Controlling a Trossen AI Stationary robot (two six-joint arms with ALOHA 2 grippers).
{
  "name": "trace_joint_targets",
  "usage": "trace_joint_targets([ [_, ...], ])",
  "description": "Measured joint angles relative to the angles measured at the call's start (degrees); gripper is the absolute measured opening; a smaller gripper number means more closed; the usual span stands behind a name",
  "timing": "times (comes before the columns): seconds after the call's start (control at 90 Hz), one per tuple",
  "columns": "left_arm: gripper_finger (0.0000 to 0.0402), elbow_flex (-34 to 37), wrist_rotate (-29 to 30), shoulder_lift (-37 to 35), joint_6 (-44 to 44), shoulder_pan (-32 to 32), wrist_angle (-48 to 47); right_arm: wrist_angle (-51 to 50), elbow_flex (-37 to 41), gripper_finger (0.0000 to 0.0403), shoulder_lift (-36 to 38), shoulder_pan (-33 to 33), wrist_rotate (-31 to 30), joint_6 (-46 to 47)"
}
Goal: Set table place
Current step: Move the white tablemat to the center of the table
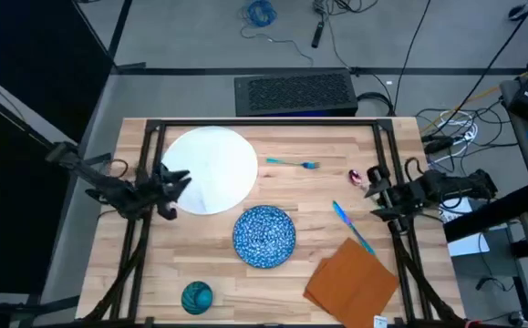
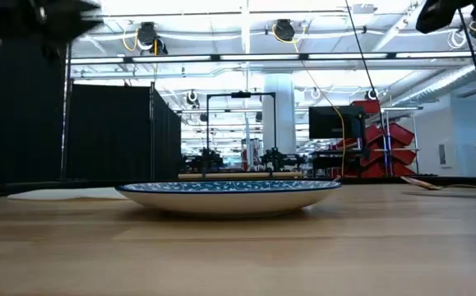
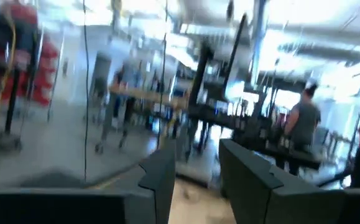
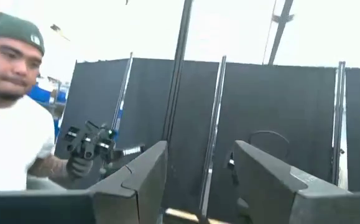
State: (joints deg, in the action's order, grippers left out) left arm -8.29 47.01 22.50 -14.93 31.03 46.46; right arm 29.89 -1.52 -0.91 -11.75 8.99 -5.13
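The white round placemat (image 1: 211, 169) lies at the table's far left, with the blue speckled bowl (image 1: 264, 236) (image 2: 229, 193) on the wood nearer the middle. The teal cup (image 1: 196, 296) stands by the near edge. The orange-brown napkin (image 1: 351, 278) lies flat at the near right. One teal piece of cutlery (image 1: 293, 162) lies right of the placemat, and a blue one (image 1: 353, 228) lies above the napkin. My left gripper (image 1: 177, 182) (image 3: 195, 180) hangs open, raised over the placemat's left rim. My right gripper (image 1: 373, 187) (image 4: 198, 180) hangs open, raised near the right edge.
A small red and white thing (image 1: 357, 176) lies by my right gripper. A black frame (image 1: 264, 121) edges the table. A dark box (image 1: 293, 93) sits beyond the far edge. A person (image 4: 12, 118) stands past the table holding a hand grip. Bare wood (image 1: 318, 196) lies mid-table.
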Motion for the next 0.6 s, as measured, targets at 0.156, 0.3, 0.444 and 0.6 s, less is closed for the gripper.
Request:
trace_joint_targets([
  [0.156,0.0109,-9.3,-0.4,0.0,-9.2,-1.4,-5.6,1.3,0.0,0.0171,0.0,0.0,-0.1,-0.1],
  [0.3,0.0109,-20.2,-0.5,0.4,-9.5,-4.7,-23.8,6.1,0.0,0.0171,-0.9,0.0,-8.6,3.5],
  [0.444,0.0109,-28.5,-0.5,2.4,-6.5,-9.3,-38.2,7.7,0.0,0.0171,-4.4,0.0,-22.8,10.6],
  [0.6,0.0109,-31.5,-2.4,5.0,-2.2,-15.7,-45.3,12.2,0.1,0.0171,-9.7,0.4,-32.9,12.9],
])
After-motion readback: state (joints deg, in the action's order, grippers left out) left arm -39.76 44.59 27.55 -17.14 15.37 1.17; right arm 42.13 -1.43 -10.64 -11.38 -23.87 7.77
